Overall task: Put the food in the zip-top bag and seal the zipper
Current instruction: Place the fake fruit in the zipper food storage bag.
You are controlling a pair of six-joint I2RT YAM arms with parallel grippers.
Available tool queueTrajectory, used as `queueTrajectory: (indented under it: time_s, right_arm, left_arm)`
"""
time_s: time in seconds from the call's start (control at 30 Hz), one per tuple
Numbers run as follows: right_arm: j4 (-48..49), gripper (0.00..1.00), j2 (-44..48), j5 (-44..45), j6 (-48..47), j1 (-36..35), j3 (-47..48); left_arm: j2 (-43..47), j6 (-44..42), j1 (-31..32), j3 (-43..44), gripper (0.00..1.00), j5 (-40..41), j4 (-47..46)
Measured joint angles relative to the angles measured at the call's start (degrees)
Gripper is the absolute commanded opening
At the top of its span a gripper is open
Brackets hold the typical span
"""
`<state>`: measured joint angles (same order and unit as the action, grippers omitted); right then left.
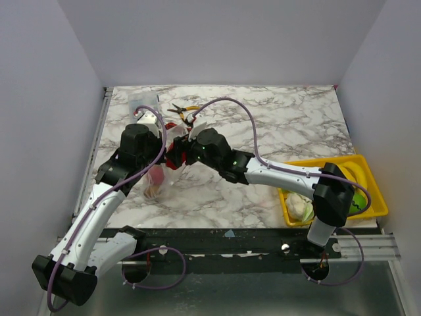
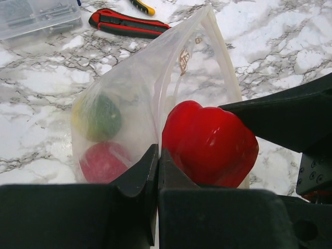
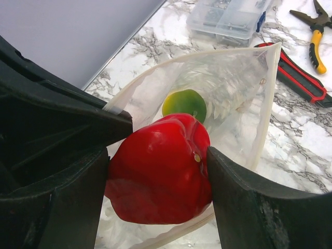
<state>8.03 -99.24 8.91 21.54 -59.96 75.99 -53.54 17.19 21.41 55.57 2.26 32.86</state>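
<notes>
Now the right tool [image 3: 161,154], jaws half-spread, grips the red pepper [image 3: 155,181] in the bag [image 3: 233,88] mouth on the desk [image 2: 290,31]. The left tool [image 2: 158,155] is closed, pinching the bag's rim. Push deeper before letting go, with the rim held taut.

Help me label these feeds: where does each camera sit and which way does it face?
Top: above and behind, looking down at the table; both arms show.
Left wrist: on the left arm, looking along its jaws, shut on the bag edge.
Right wrist: on the right arm, looking along its jaws, gripping the pepper at the bag's mouth.
Wrist views share bag, pepper, red knife.
</notes>
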Motion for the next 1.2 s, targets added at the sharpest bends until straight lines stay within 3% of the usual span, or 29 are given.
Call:
queueTrajectory:
  time_s: [0.13, 0.3, 0.83, 1.2]
  right_arm:
    - [-0.9, 0.78, -0.7, 1.1, 0.0, -0.1, 0.8]
    - [-3.6, 0.91, -1.6, 2.7, 0.9, 0.0, 3.0]
    - [-11.8, 0.9, 1.1, 7.0, 2.7, -0.1, 4.8]
    - [-16.3, 0.89, 20.8, 17.4, 2.8, -0.1, -6.1]
  left_arm:
    - [0.0, 0.0, 0.0, 0.0, 0.0, 0.2, 0.0]
    - [0.0, -0.1, 0.0, 0.0, 0.0, 0.3, 0.0]
    - [0.0, 0.0, -0.1, 0.0, 0.0, 0.5, 0.0]
    - [0.0, 0.0, -0.1, 0.0, 0.0, 0.5, 0.0]
